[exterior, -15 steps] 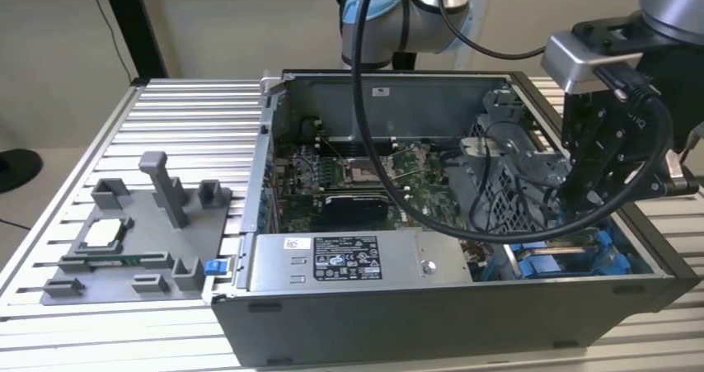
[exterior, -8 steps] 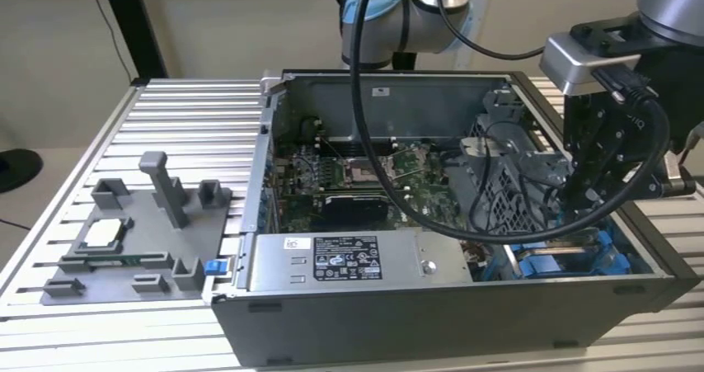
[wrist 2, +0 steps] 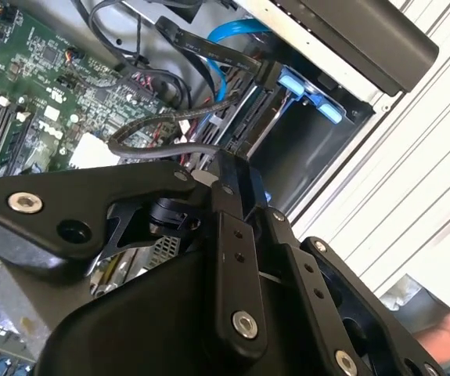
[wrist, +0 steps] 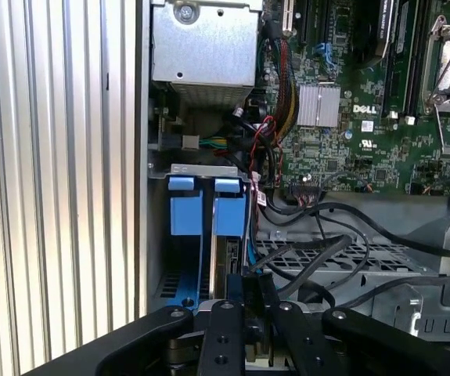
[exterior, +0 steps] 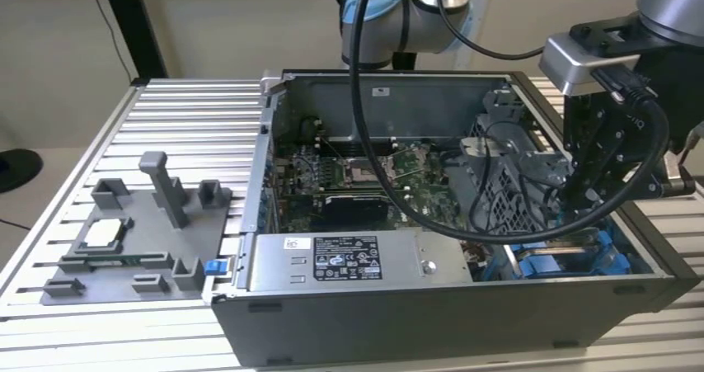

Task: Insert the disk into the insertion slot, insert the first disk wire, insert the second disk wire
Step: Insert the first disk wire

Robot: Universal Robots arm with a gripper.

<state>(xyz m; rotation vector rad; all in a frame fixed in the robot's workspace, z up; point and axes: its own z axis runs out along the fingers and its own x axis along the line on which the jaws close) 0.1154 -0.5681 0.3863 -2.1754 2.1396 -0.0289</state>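
Claw (wrist: pixel 253 291) sits low inside the computer case (exterior: pixel 440 322), pinched nearly shut on a black wire plug (wrist: pixel 253 276). Just beside it, the disk (wrist: pixel 229 213) stands seated in the insertion slot (wrist: pixel 201 168).

One computer case (exterior: pixel 440 322), one robot arm (exterior: pixel 385 17), one grey plastic holder (exterior: pixel 132 248), and that's the big stuff counted. Inside now: one green circuit board (exterior: pixel 363 170), one labelled power box (exterior: pixel 341 261), one drive bay (wrist: pixel 203 168). And two blue plastic strips (wrist: pixel 185 210), one blue cable (wrist 2: pixel 225 47), one silver heatsink (wrist: pixel 318 106).
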